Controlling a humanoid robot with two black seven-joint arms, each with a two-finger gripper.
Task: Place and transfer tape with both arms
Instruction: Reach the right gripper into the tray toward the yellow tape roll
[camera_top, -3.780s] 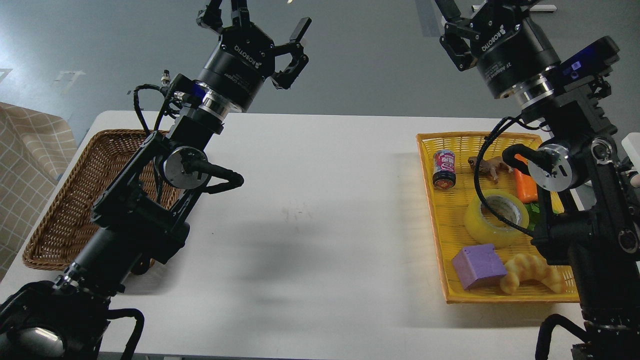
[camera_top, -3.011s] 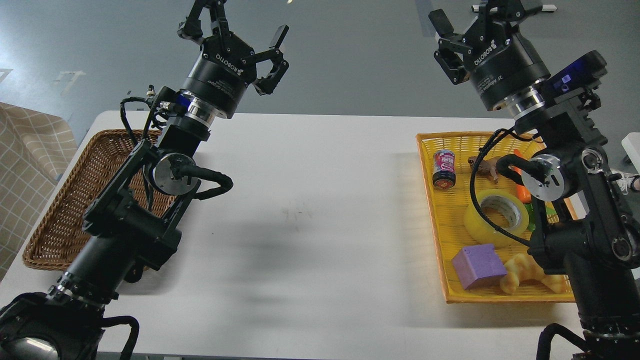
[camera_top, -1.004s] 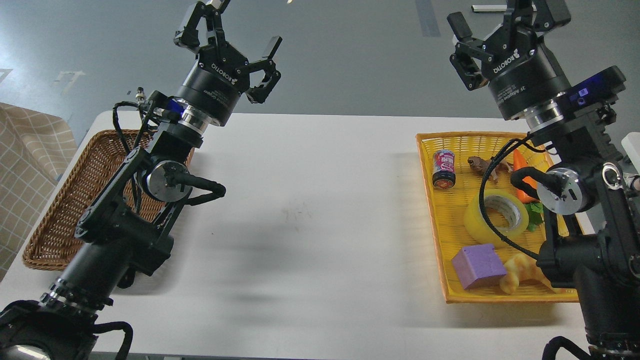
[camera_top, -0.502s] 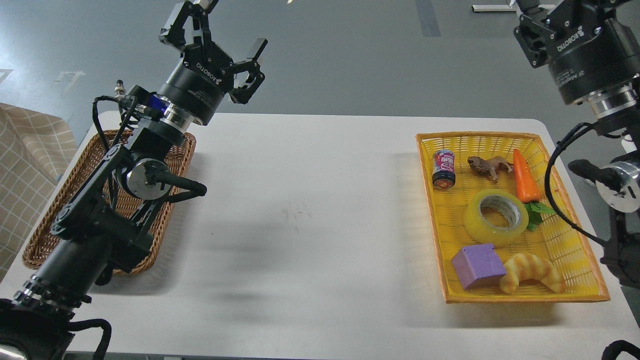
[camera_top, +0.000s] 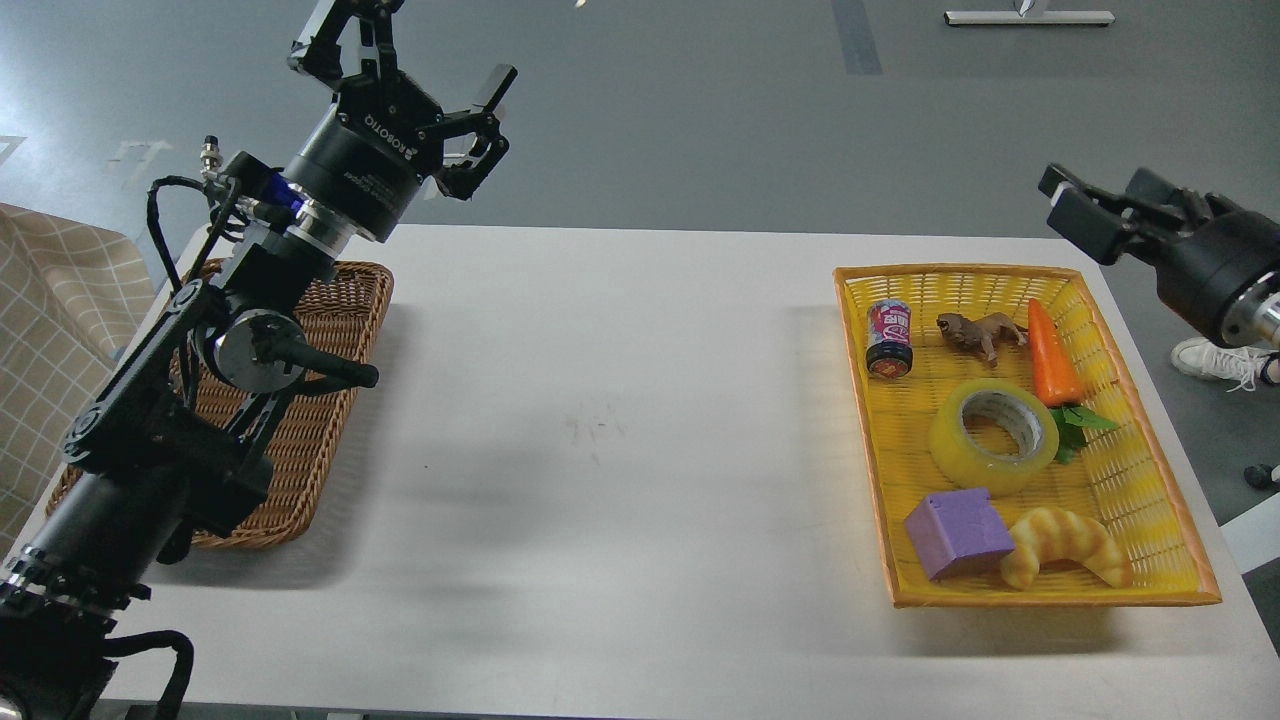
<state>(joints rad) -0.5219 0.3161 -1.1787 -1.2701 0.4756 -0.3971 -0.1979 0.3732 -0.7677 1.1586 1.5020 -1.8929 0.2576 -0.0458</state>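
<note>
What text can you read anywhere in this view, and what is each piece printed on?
"ROBOTIQ": white letters on the body of the left gripper.
Smaller white print below it on the same body: too small to read.
Label on the small can in the yellow tray: colourful, too blurred to read.
Right gripper: no readable text.

Your right hand hangs spread, above and right of the tape lying in the yellow basket; your left hand gapes far off.
</note>
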